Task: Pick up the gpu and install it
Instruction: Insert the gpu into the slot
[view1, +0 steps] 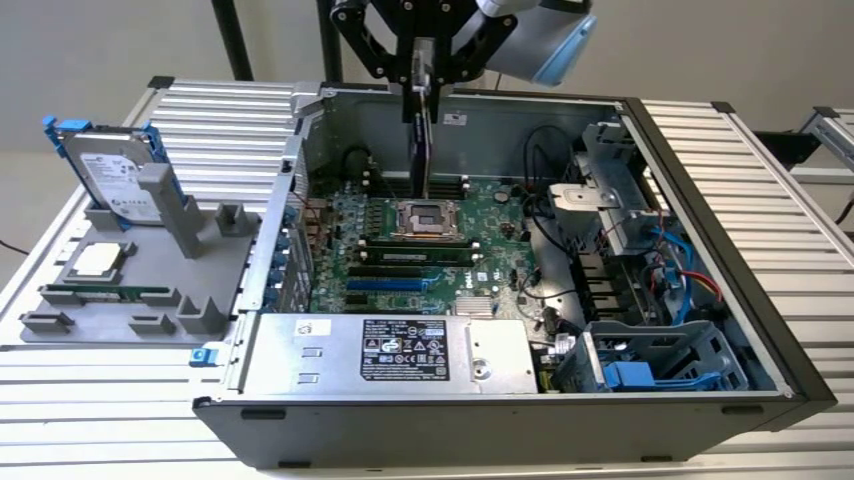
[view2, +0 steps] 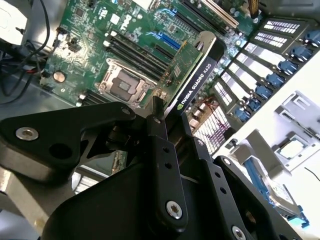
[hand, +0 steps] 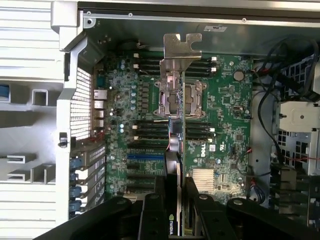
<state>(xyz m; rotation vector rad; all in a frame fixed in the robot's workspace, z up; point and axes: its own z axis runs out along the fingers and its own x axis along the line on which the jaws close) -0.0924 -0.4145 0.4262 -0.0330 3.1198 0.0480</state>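
Holding the gpu (view1: 424, 140) upright over the open computer case (view1: 694, 200).
The gripper (view1: 424, 72) fingers are closed narrowly on the card's top edge, one on each face. The card hangs below them, long axis roughly level and metal bracket (hand: 181, 47) end pointing toward the far wall, above the motherboard (view1: 400, 250) near the case's far wall.

An open computer case (view1: 467, 432) is pictured laid flat on a slatted metal table (view1: 754, 150), with its green motherboard (view1: 505, 250), empty processor socket (view1: 424, 215) and silver power supply (view1: 334, 355) exposed. At the exterior view's left, a blue-framed hard drive (view1: 114, 180) is stood upright in a grey holder (view1: 100, 326).
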